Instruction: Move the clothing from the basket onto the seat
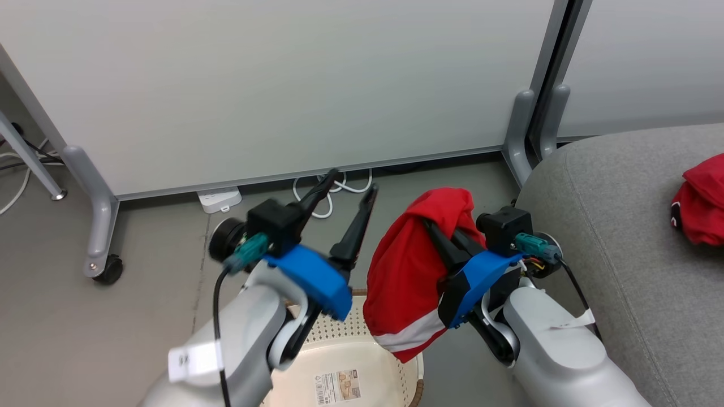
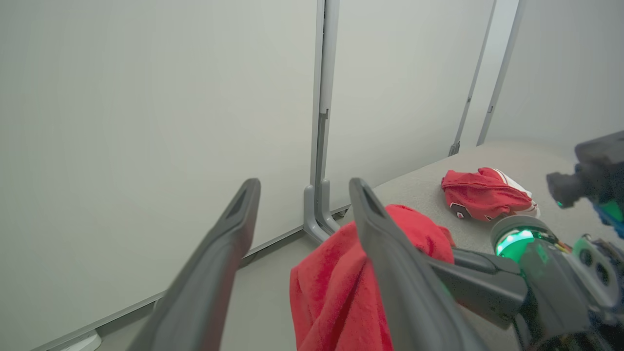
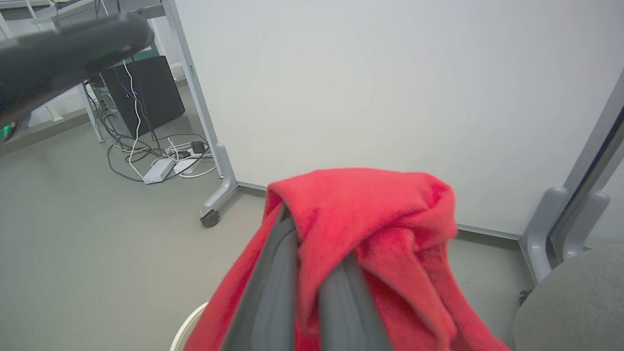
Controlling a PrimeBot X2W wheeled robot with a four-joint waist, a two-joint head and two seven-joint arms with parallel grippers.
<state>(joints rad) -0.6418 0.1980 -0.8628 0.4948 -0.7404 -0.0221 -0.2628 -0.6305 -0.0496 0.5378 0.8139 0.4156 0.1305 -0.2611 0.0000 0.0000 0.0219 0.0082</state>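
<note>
A red garment with a white stripe (image 1: 407, 271) hangs over my right gripper (image 1: 438, 217), which is shut on it above the basket; the cloth drapes over the fingers (image 3: 273, 292) in the right wrist view, red garment (image 3: 370, 219). My left gripper (image 1: 353, 195) stands open and empty just left of the cloth, its fingers (image 2: 214, 273) spread apart. The cream basket (image 1: 362, 362) sits low between my arms, nothing but a label inside. A second red garment (image 1: 701, 200) lies on the grey seat (image 1: 622, 237) at the right, also second red garment (image 2: 482, 195).
White partition panels on grey wheeled feet (image 1: 99, 226) stand close behind. A power strip and white cables (image 1: 220, 199) lie at the panel's foot. More cables and a dark box (image 3: 141, 92) sit on the floor to the left.
</note>
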